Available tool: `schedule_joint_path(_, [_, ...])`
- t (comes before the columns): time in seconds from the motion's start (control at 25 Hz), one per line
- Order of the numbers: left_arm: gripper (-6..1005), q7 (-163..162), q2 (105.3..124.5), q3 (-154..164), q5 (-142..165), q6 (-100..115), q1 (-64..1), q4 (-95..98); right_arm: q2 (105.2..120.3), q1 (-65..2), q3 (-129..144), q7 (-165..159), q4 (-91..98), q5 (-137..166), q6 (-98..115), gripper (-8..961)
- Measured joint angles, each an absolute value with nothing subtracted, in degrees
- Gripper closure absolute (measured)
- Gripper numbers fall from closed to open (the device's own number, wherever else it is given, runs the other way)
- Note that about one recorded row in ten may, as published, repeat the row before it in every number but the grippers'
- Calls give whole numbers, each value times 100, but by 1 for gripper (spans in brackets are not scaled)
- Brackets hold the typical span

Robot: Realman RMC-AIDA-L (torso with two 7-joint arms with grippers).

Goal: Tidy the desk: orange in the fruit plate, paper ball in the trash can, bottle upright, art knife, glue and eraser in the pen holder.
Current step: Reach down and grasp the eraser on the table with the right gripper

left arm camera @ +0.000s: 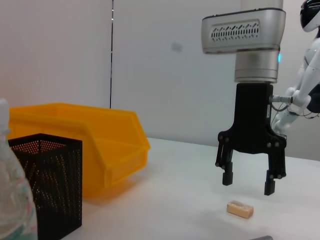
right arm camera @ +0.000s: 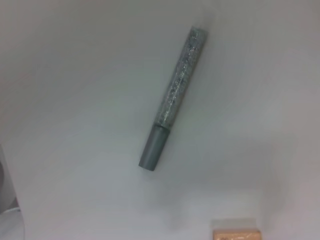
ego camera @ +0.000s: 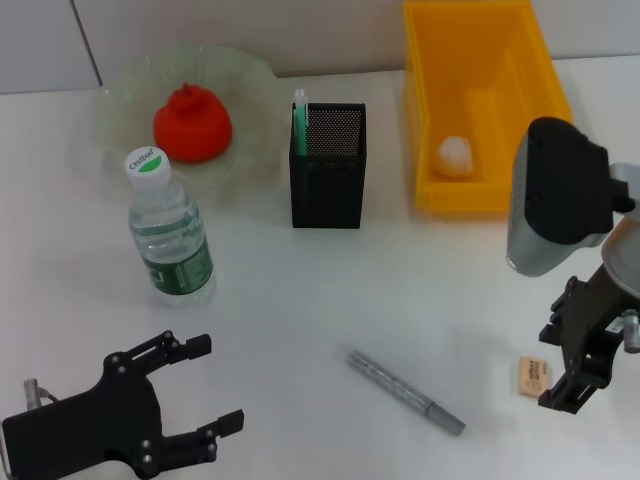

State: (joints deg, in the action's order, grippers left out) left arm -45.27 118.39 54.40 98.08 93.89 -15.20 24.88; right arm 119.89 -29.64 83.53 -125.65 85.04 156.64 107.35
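The orange point(ego camera: 192, 123) lies in the pale fruit plate point(ego camera: 120, 90) at the back left. In front of it the bottle point(ego camera: 170, 235) stands upright. A green art knife point(ego camera: 300, 118) sticks out of the black mesh pen holder point(ego camera: 328, 170). The paper ball point(ego camera: 456, 155) lies in the yellow trash can point(ego camera: 500, 60). A silver glue stick point(ego camera: 405, 392) point(right arm camera: 172, 100) lies flat on the desk. At the right, my right gripper point(ego camera: 558, 368) point(left arm camera: 248, 185) hangs open just above the tan eraser point(ego camera: 533, 375) point(left arm camera: 240, 209) point(right arm camera: 237, 234). My left gripper point(ego camera: 216, 383) rests open at the front left.
The white desk stretches between the bottle, the glue stick and the pen holder. From the left wrist, the trash can point(left arm camera: 100, 145), the pen holder point(left arm camera: 47, 175) and the bottle point(left arm camera: 12, 200) stand in a row against a white wall.
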Motion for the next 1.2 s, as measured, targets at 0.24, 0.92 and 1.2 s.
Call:
schedule_joint_path(0.24, [140,-4527,11839,5441,9808,9410,-1520,2510,11988,-2961,8528,-12599,8331,15655,10501,210])
schedule_joint_path(0.92, [140,-4517,11839,5440,9809,9417,-1497,2494,11989,-2997,8771,-12742,8122,15683,10207,217])
schedule_joint_path(1.2, [140,-4517,11839,5440,9809,9422,-1494,2487,11989,-3001,8772,-12744,8098,15704,10174,414])
